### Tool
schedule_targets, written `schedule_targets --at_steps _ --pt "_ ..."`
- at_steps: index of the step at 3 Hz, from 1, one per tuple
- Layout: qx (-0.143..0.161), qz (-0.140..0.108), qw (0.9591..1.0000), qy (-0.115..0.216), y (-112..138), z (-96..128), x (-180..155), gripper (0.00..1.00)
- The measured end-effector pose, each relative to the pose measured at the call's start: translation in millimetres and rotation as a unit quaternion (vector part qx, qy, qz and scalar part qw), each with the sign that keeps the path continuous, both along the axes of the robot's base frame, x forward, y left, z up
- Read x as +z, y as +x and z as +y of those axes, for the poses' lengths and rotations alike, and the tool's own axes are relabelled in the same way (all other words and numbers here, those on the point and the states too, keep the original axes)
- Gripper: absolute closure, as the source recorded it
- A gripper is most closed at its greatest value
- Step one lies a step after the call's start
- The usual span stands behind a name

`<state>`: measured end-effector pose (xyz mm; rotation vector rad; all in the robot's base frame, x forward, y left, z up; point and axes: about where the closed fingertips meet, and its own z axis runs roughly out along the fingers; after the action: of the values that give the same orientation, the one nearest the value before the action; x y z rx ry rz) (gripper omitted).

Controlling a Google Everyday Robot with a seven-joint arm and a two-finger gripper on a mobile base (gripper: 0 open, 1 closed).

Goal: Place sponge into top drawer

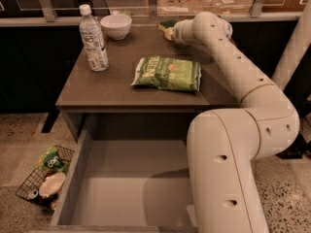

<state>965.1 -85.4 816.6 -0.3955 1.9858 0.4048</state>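
Observation:
The sponge (pixel 166 26), pale yellow with a dark green layer, lies at the far edge of the grey table (pixel 97 89), right of the middle. My gripper (pixel 173 31) is at the end of the white arm, reaching over the table's back right, right at the sponge and partly covering it. The top drawer (pixel 121 188) is pulled out wide below the table's front edge; what shows of its flat grey bottom is bare. My arm's lower segments cover the drawer's right side.
A light-green snack bag (pixel 167 73) lies mid-table. A water bottle (pixel 93 39) and a white bowl (pixel 116 26) stand at the back left. A wire basket with rubbish (pixel 44 178) sits on the floor left of the drawer.

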Motion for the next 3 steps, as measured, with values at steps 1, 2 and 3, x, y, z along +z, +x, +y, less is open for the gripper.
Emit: schedule_targets --at_steps 1,2,3 --pt "0.000 0.000 1.0000 0.000 0.0 0.0 0.1 1.00" --pt "0.000 0.000 1.0000 0.000 0.0 0.0 0.1 1.00" --pt "0.000 0.000 1.0000 0.000 0.0 -0.1 0.2 1.00"
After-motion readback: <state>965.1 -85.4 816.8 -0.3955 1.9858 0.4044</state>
